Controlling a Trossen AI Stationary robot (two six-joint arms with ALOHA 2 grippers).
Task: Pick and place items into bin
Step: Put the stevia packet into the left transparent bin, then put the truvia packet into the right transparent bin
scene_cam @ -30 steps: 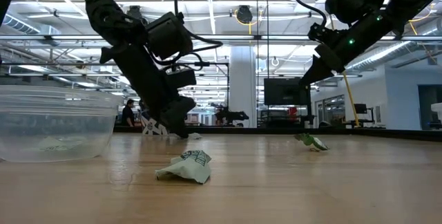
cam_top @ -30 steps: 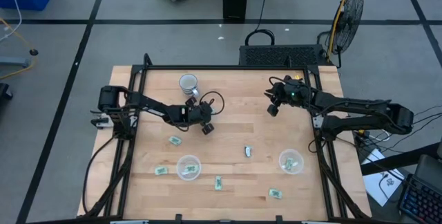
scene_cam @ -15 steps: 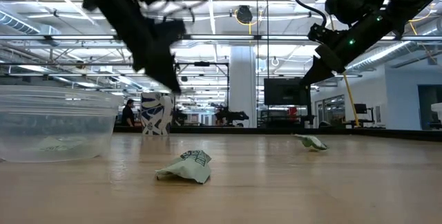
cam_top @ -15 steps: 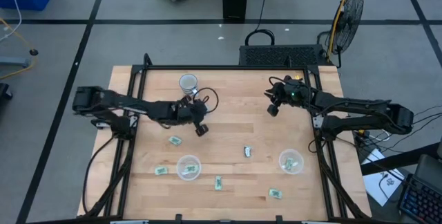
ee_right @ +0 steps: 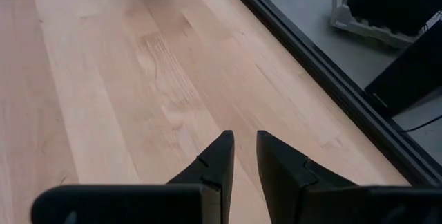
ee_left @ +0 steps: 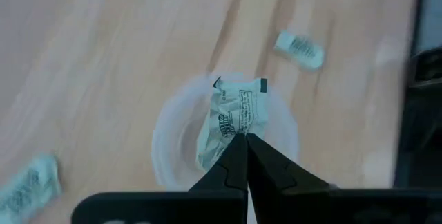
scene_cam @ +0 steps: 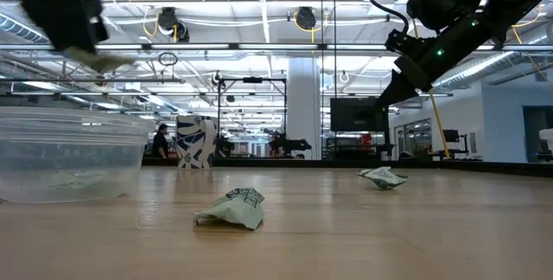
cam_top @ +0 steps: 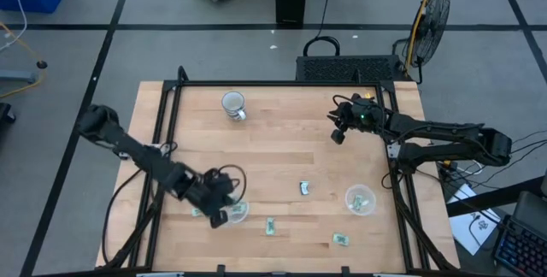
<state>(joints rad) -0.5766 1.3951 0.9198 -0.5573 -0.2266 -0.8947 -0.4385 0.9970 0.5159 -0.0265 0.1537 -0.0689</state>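
Observation:
My left gripper (cam_top: 220, 215) hangs over the left clear cup (cam_top: 239, 209), near the table's near edge. It is shut on a whitish wrapped piece (ee_left: 231, 117). In the low view that piece (scene_cam: 104, 58) sits well above the cup (scene_cam: 65, 155). More pieces lie flat on the table: one left of the cup (cam_top: 198, 211), one right of it (cam_top: 270, 226), one mid-table (cam_top: 302, 188), one near the right cup (cam_top: 340, 239). The right clear cup (cam_top: 360, 200) holds a piece. My right gripper (cam_top: 338, 137) waits open above the table's far right part. My left gripper pinches the whitish wrapped piece by its edge nearest the fingers (ee_left: 238, 135), between the two shut fingertips (ee_left: 235, 156). The fingers come from above, pointing down. The crumpled piece is lifted clear and sits over the mouth of the clear cup (ee_left: 173, 134).
A white-and-blue mug (cam_top: 233, 104) stands near the table's far edge. A black frame rail (cam_top: 273, 83) runs around the table. Bare wood (cam_top: 282, 149) lies between the two arms. People and machines show far behind the table in the low view.
My left gripper has risen from the table's middle, near the mug, and swung toward the near edge. It now hangs over the left clear cup. The left arm has swept round with it. My right arm has kept still.

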